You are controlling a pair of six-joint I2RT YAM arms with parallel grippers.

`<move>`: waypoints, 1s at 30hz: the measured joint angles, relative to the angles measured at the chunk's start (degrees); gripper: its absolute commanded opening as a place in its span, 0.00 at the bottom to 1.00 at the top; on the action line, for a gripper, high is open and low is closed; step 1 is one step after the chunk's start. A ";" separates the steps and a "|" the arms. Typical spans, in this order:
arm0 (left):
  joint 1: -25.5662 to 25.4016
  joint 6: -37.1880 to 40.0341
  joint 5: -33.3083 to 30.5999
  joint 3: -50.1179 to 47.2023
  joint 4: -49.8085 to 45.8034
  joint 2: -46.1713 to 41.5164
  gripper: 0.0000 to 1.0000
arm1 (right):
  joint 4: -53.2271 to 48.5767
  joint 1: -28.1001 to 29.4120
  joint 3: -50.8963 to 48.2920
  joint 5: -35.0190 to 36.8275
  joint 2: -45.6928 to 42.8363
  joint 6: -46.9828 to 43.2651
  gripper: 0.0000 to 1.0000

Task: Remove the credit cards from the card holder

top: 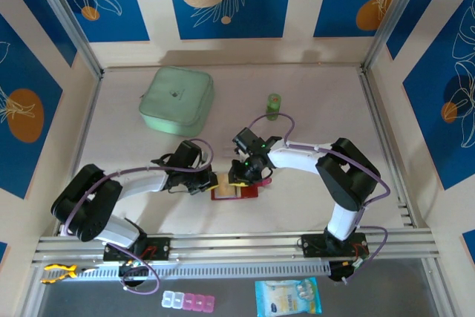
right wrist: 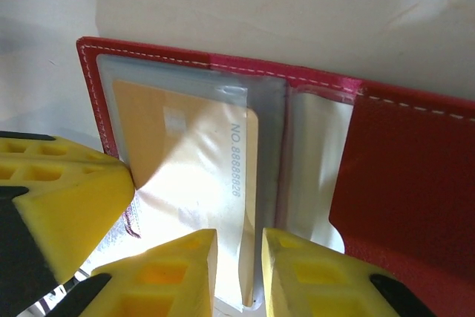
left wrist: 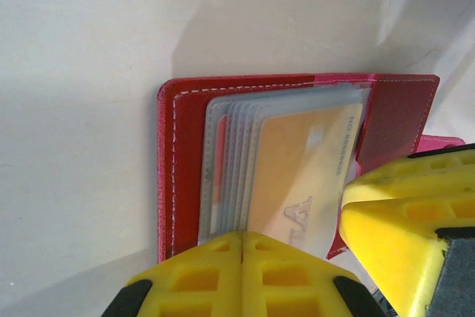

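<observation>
The pale, off-white surface (top: 312, 109) carries three things. The card holder (top: 234, 188) lies opened flat on it near the front, red cover down, its clear pockets facing up with an orange-yellow card (left wrist: 297, 176) showing inside. Well behind the card holder and to its left rests a pale-green square pouch (top: 177, 100). Behind the card holder and slightly to its right stands a small green bottle (top: 274, 104), upright.

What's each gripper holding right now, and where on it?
Left gripper: shut, pressing the card holder's left edge. Right gripper: narrowly parted around the near edge of a clear pocket with the orange card; firm pinch cannot be told.
</observation>
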 measured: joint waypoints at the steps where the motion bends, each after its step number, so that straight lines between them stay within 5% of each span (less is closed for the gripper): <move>1: 0.00 0.00 -0.02 0.00 0.00 0.00 0.00 | 0.04 0.00 0.00 -0.17 0.00 0.00 0.24; 30: 0.00 0.00 -0.02 0.00 -0.07 -0.04 0.00 | -1.81 0.09 0.90 1.51 0.94 -0.07 0.23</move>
